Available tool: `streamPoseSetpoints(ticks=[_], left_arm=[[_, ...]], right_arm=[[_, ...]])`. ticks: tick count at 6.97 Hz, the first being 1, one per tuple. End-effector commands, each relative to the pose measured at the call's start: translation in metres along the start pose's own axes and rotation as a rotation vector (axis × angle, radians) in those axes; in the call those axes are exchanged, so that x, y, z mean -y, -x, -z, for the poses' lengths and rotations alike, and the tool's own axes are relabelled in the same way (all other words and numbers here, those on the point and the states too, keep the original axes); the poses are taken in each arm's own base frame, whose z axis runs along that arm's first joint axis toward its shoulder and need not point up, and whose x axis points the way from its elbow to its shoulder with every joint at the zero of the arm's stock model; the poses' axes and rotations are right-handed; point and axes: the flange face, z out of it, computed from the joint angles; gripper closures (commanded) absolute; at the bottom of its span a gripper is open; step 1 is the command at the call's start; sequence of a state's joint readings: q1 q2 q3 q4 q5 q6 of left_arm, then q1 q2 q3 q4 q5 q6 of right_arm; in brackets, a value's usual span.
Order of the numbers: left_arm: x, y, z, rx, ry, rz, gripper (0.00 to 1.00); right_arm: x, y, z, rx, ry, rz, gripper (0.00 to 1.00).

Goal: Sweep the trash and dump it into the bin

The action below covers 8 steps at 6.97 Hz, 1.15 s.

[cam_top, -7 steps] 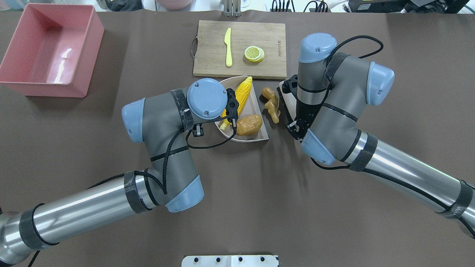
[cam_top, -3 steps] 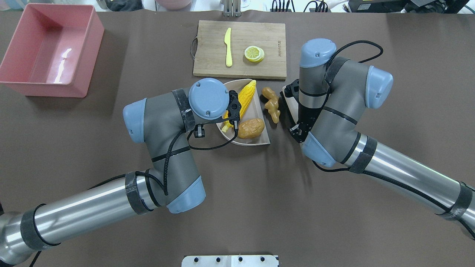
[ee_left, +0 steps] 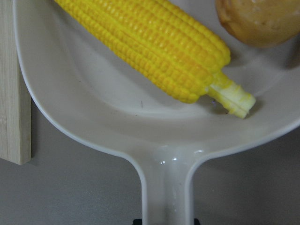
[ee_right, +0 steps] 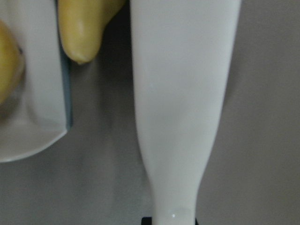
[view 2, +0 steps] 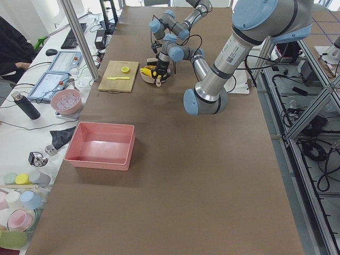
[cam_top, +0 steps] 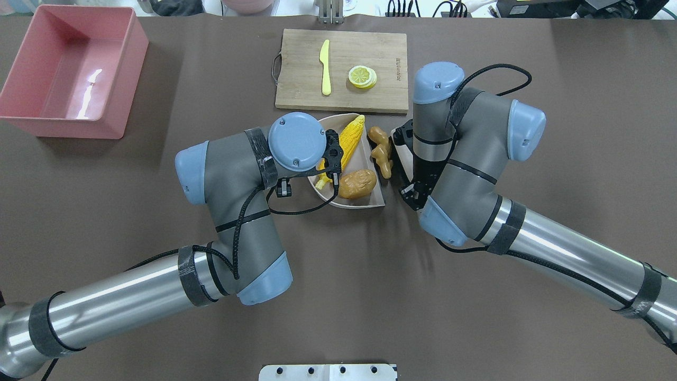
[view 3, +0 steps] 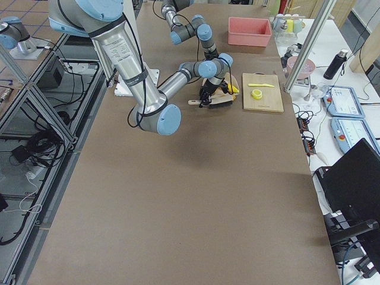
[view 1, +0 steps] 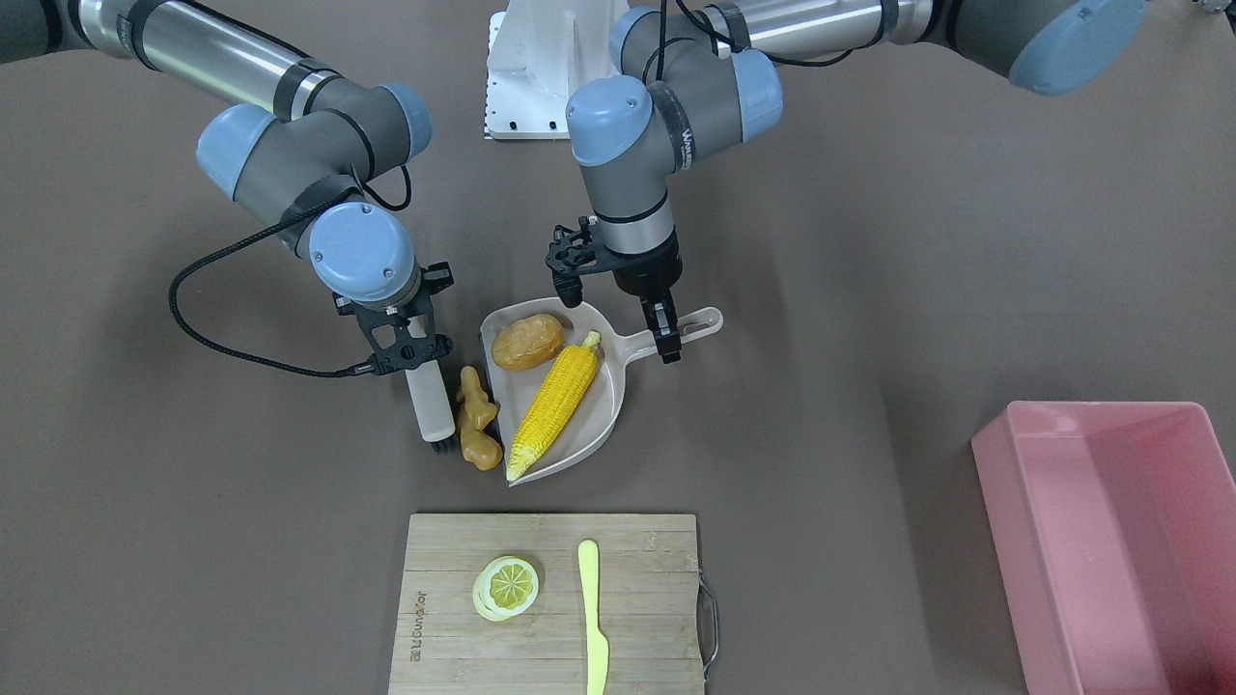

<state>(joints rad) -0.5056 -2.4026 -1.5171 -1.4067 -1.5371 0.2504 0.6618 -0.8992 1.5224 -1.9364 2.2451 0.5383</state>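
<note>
A grey-beige dustpan lies mid-table with the yellow corn cob and brown potato inside it. My left gripper is shut on the dustpan's handle. The tan-orange ginger root lies on the table against the pan's open lip. My right gripper is shut on a white brush, whose dark bristles rest beside the ginger on the side away from the pan. The pink bin stands at the far left corner, with no trash in it.
A wooden cutting board just beyond the dustpan carries a yellow-green knife and a lemon slice. A white base plate sits at the near edge. Both arms' elbows crowd the table's middle.
My right arm has shifted left with the brush, nudging the ginger root up against the dustpan's lip. The left arm and the dustpan have barely moved.
</note>
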Motion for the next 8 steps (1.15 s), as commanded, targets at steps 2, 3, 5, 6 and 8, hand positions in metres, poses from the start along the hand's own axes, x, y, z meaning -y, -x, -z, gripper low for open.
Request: streamPoseSetpoints(ticks=[2, 3, 5, 6, 8], left_arm=[[-0.002, 0.0, -0.001, 0.001, 0.004, -0.002, 1.0], [-0.002, 0.0, -0.001, 0.0, 0.002, -0.001, 1.0], [0.0, 0.0, 0.0, 0.0, -0.004, 0.003, 1.0], [0.001, -0.001, 0.0, 0.001, -0.012, 0.008, 1.0], [0.003, -0.002, -0.001, -0.004, -0.048, 0.01, 1.0]], right_arm=[[-0.008, 0.052, -0.001, 0.015, 0.006, -0.001, 1.0], [-0.01, 0.06, -0.002, 0.025, -0.003, 0.005, 1.0], [-0.013, 0.064, 0.005, 0.035, -0.017, 0.007, 1.0], [-0.016, 0.069, 0.012, 0.042, -0.029, 0.006, 1.0], [-0.028, 0.075, 0.028, 0.062, -0.052, -0.003, 1.0]])
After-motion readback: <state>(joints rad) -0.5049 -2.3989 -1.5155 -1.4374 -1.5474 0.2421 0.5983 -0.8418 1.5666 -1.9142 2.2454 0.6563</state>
